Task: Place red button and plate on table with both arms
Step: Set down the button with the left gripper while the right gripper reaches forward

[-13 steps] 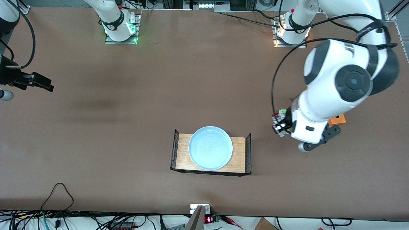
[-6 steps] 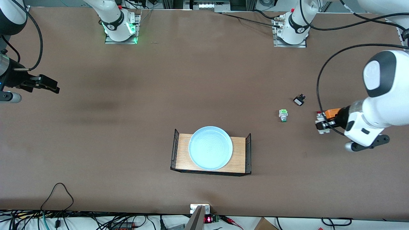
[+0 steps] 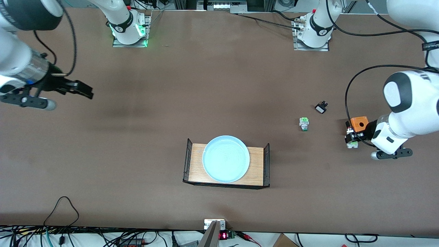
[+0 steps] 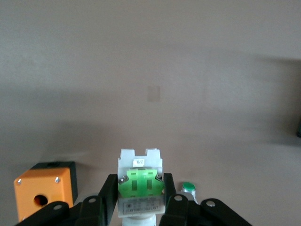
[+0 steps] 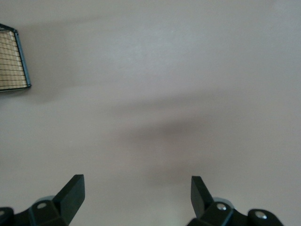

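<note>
My left gripper (image 3: pixel 351 137) is shut on the red button (image 3: pixel 352 144) and holds it well above the table (image 3: pixel 137 144), right beside an orange box (image 3: pixel 358 123). In the left wrist view the button's whitish body and green block (image 4: pixel 140 181) sit clamped in the left gripper (image 4: pixel 140 190); the red cap is hidden there. The pale blue plate (image 3: pixel 225 159) lies on a small wooden tray (image 3: pixel 256 164) at mid-table. My right gripper (image 3: pixel 85 92) is open and empty over bare table at the right arm's end, and shows open in the right wrist view (image 5: pixel 137 188).
A green-and-white piece (image 3: pixel 304 123) and a black-and-white piece (image 3: pixel 321 108) lie between the tray and the orange box. The orange box (image 4: pixel 44 195) and green piece (image 4: pixel 188 188) show in the left wrist view. The tray's wire end (image 5: pixel 11 61) shows in the right wrist view.
The left gripper carried the red button from beside the green-and-white piece toward the left arm's end, down beside the orange box. The right gripper moved toward mid-table.
</note>
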